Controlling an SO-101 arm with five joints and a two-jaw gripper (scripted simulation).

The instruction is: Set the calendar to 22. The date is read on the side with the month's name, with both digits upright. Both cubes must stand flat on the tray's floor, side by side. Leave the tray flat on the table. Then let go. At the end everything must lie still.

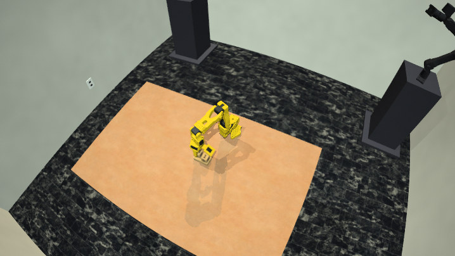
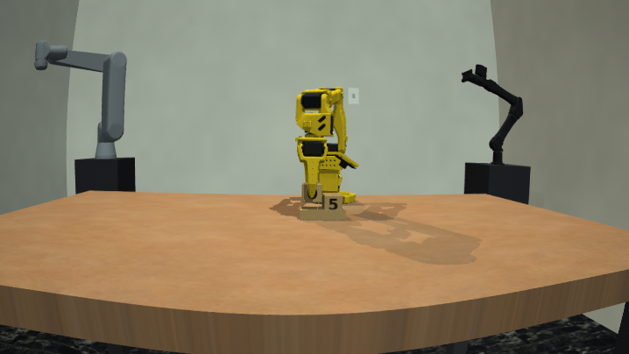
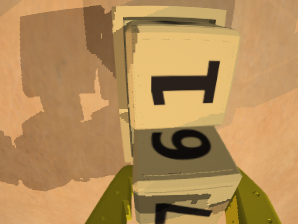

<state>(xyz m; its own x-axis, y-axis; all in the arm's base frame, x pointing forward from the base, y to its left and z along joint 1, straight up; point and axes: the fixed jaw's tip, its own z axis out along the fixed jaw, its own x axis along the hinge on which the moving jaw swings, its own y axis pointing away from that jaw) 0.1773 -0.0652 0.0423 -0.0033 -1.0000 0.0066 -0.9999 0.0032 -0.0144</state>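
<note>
Just beside: cube (image 2: 333, 202), tray (image 2: 321, 214).

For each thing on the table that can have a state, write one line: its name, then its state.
Gripper: shut on the left cube.
Left cube: clamped between the fingers, sitting higher than the right cube; 6 or 9 faces the wrist camera.
Right cube: in the tray, 5 facing the exterior camera, 1 on top.
Tray: flat on the table.
</note>
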